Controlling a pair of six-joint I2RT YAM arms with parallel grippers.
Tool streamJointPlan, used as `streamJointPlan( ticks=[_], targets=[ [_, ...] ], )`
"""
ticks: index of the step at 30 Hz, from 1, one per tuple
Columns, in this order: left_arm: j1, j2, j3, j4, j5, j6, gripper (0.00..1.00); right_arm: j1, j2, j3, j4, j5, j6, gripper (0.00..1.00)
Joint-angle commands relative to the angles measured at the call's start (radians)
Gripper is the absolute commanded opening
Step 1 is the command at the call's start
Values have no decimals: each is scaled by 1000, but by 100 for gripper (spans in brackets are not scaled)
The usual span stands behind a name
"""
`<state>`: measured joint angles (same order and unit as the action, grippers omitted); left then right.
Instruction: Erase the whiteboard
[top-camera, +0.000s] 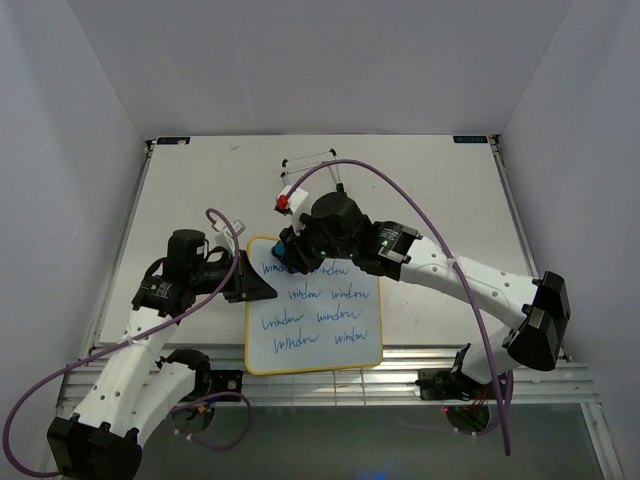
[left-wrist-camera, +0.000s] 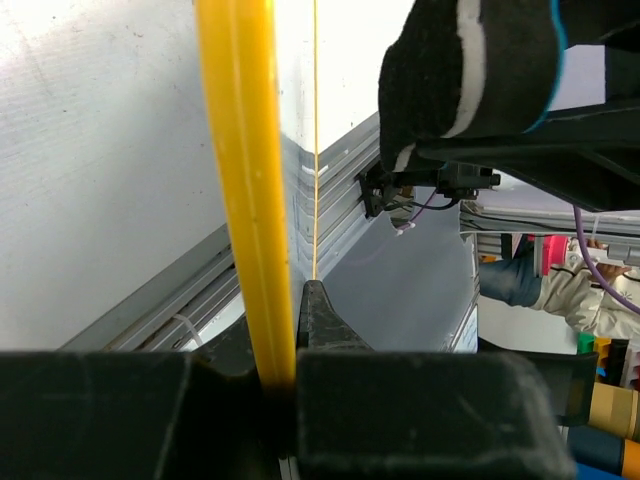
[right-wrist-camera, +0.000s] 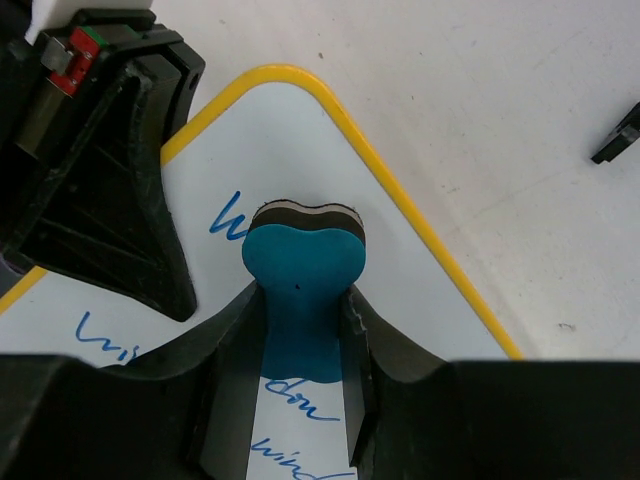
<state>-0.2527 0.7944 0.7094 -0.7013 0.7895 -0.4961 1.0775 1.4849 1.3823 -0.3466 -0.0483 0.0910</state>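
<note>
The whiteboard (top-camera: 330, 340) is raised at a slant above the table, with a yellow frame and rows of blue handwriting. My left gripper (top-camera: 262, 288) is shut on its left edge. In the left wrist view the yellow frame (left-wrist-camera: 245, 180) runs between my fingers (left-wrist-camera: 320, 320). My right gripper (top-camera: 295, 255) is shut on the blue eraser (right-wrist-camera: 303, 270) and holds it down on the board (right-wrist-camera: 290, 140) near its top-left corner, over the first written word. The eraser also shows in the left wrist view (left-wrist-camera: 470, 60). The left gripper's fingers (right-wrist-camera: 110, 200) sit just beside the eraser.
A thin wire easel stand (top-camera: 312, 160) lies on the table beyond the board, and a black piece of it (right-wrist-camera: 620, 135) shows in the right wrist view. White walls enclose the table on three sides. An aluminium rail (top-camera: 330, 385) runs along the near edge.
</note>
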Motion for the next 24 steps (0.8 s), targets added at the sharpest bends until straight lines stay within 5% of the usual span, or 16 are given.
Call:
streamJointPlan(
  ticks=[1, 24],
  targets=[
    [3, -9, -11, 32, -111, 106, 0, 22, 8, 55, -34, 39, -62, 27],
    [3, 2, -24, 85, -87, 97, 0, 79, 149, 120, 0, 45, -166, 27]
  ],
)
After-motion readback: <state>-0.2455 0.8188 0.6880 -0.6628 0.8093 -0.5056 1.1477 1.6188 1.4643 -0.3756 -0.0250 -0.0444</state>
